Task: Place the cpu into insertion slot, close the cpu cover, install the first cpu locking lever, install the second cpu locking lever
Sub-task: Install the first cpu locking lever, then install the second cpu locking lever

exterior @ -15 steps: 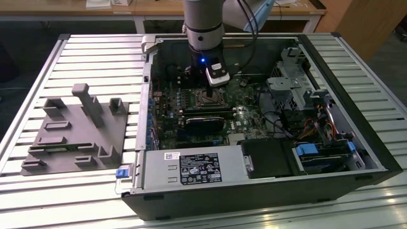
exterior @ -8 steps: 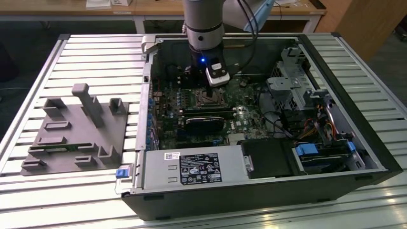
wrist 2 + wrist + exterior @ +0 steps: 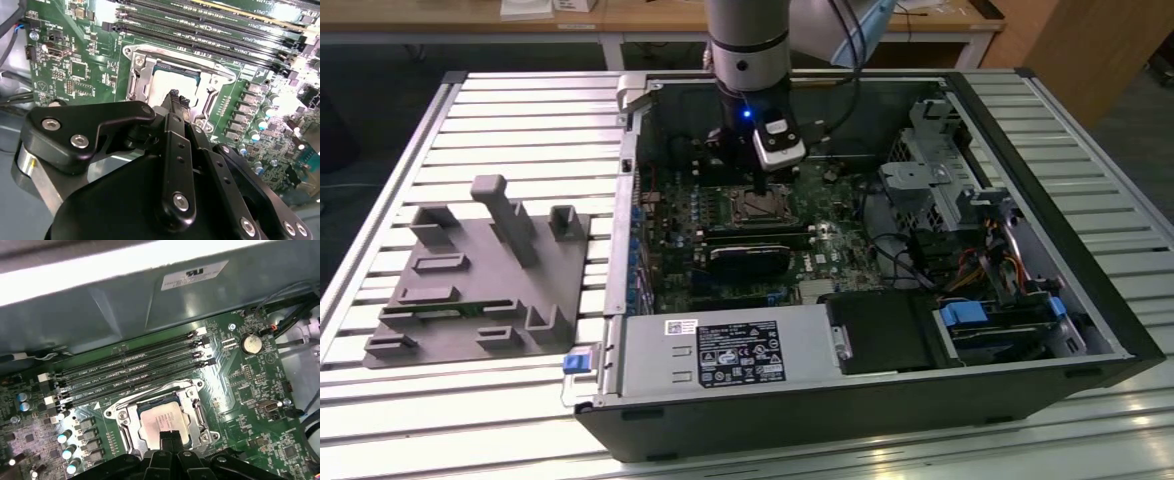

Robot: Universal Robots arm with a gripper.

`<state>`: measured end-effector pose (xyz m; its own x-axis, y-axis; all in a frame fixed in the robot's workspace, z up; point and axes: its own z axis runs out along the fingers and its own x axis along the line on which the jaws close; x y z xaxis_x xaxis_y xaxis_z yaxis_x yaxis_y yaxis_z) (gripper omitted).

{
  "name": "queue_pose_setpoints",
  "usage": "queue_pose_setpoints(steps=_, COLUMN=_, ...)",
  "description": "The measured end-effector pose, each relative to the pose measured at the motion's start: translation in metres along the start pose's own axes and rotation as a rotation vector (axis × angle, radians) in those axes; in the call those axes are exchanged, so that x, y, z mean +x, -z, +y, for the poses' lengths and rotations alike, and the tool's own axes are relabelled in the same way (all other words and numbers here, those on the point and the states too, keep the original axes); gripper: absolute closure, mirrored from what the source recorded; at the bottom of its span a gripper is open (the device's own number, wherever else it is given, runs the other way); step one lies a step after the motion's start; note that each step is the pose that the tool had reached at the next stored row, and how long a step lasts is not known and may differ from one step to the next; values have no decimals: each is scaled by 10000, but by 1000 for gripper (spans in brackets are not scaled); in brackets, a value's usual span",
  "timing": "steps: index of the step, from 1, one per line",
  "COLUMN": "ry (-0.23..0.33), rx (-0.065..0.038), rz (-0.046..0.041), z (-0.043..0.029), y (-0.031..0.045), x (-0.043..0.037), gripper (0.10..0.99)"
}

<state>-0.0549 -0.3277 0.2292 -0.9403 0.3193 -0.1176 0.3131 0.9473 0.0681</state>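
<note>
Exterior view. Arm (image 3: 747, 40) descends vertically into an open computer case (image 3: 1014, 120) lying on its side on a slatted metal table (image 3: 520, 110). Gripper (image 3: 761, 188) points straight down over the insertion slot (image 3: 758, 207) on the green motherboard (image 3: 834, 240). Silver-grey power supply box (image 3: 720, 352) sits at the near edge of the case; drive bays and cables lie toward the exterior view's right. Grey moulded fixture tray (image 3: 467, 290) rests on the table toward the exterior view's left. Wooden benches stand behind.

Second wrist view. Gripper (image 3: 176, 99) with black linkage arms; fingertips (image 3: 173, 94) drawn together with nothing between them, tips just above the cpu (image 3: 167, 85). The cpu, pale silvery, lies flat inside the insertion slot (image 3: 137, 75). The cpu cover (image 3: 210, 67) frames the chip; whether it is fully down cannot be told. Long black memory slots (image 3: 210, 30) run beside the socket.

First wrist view. Gripper (image 3: 169, 439), fingertips (image 3: 169, 436) closed, at the edge of the cpu (image 3: 162, 421), seated in the insertion slot (image 3: 125, 422). The cpu cover (image 3: 192, 407) surrounds it. Memory slots (image 3: 130, 372), a coin cell (image 3: 251, 343) and the grey case wall (image 3: 125, 305) lie beyond.
</note>
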Motion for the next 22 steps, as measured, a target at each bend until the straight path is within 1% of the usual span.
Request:
queue_pose_setpoints(steps=2, ry=14, rx=-3, rz=1, z=1, y=11, x=-2, gripper=980)
queue_pose_setpoints(steps=15, ry=21, rx=0, rz=1, z=-1, y=11, x=-3, gripper=980)
queue_pose_setpoints(steps=18, ry=20, rx=0, rz=0, z=-21, y=12, x=-10, gripper=980)
queue_pose_setpoints(steps=22, ry=20, rx=-1, rz=0, z=-84, y=11, x=-46, gripper=980)
